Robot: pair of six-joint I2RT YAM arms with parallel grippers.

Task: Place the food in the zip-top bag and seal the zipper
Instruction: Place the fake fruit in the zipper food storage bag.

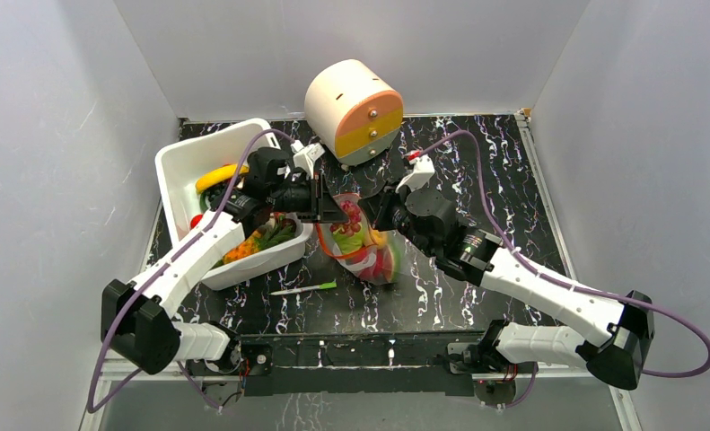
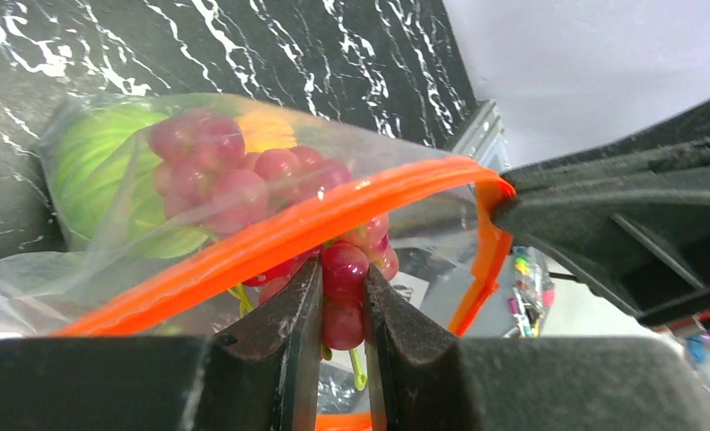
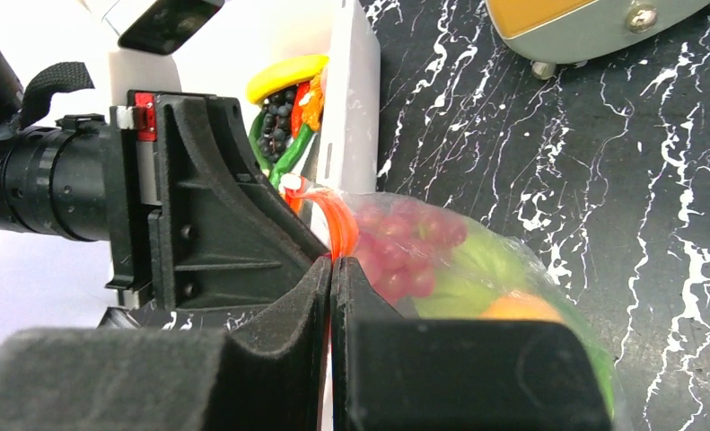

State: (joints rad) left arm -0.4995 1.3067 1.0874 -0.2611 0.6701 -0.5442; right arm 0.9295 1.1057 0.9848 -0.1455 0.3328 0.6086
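pinching grapes at the bag mouth, left tool faces right tool clamped on the zipper.

The left arm and right arm are wearing white shells on their long links, with black housings bulging at each joint. A purple cable is trailing along each, starting near the base rail. Farthest from the base rail, matte black ribbed fingers are ending both arms.
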